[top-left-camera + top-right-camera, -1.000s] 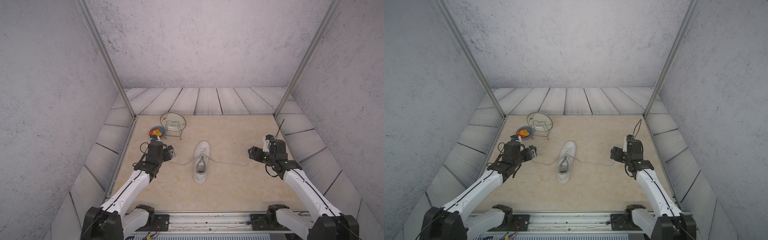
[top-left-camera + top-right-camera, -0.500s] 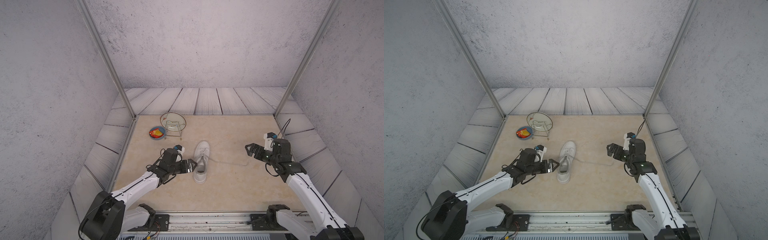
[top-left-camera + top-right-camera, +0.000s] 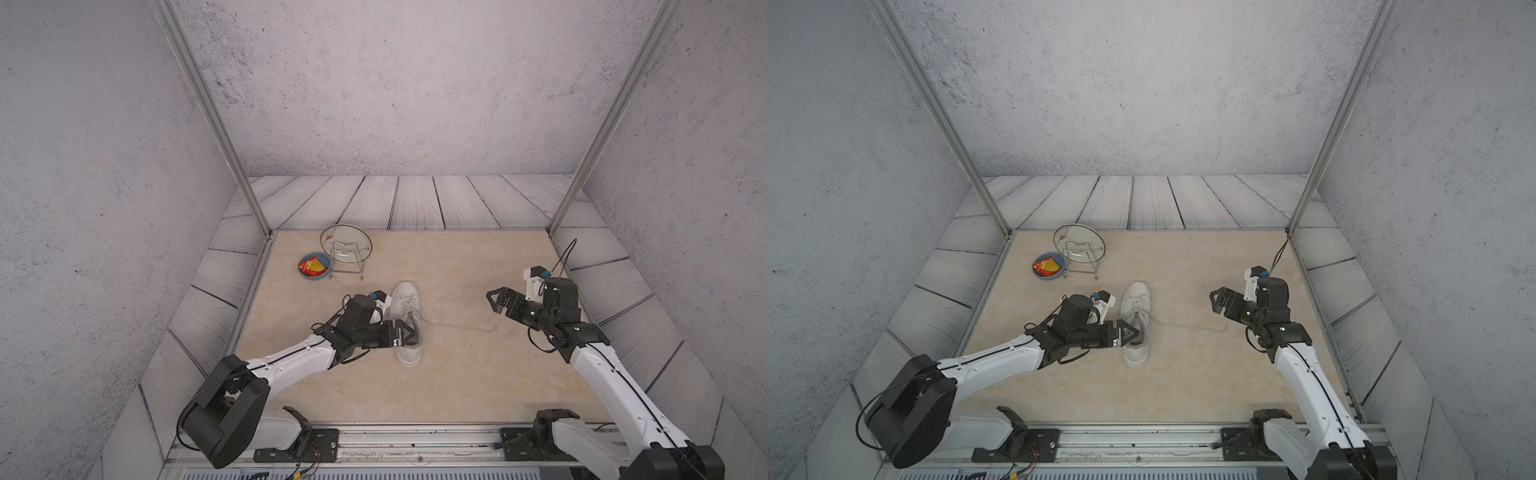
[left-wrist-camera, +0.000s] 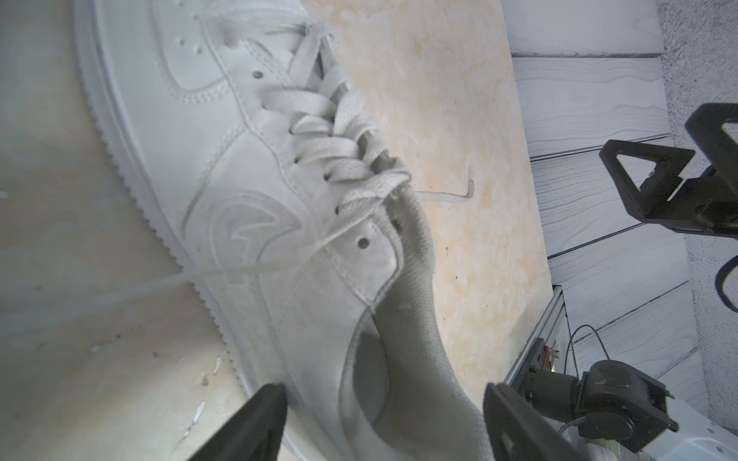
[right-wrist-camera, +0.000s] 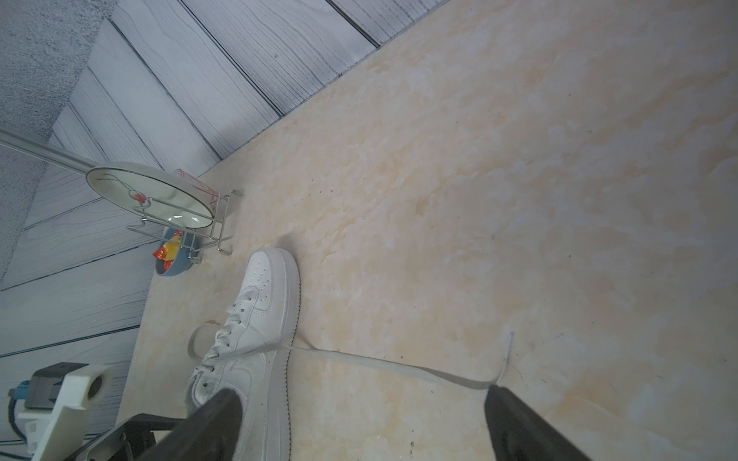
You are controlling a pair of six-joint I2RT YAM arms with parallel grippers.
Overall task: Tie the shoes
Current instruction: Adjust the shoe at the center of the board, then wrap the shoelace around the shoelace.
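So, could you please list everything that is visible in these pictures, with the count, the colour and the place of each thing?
sneaker: one, white, middle of the table, toe pointing away from the robot
laces: untied, white, one loose end on the table toward the right arm, the other on the left side
plate: one, pale, propped in the stand, far left of the table
wire stand: one, metal, under the plate
bowl: one, blue, beside the stand
packet: one, red and yellow, inside the bowl
table: one, beige
left gripper: black, open, at the sneaker's opening
right gripper: black, open, empty, right of the sneaker
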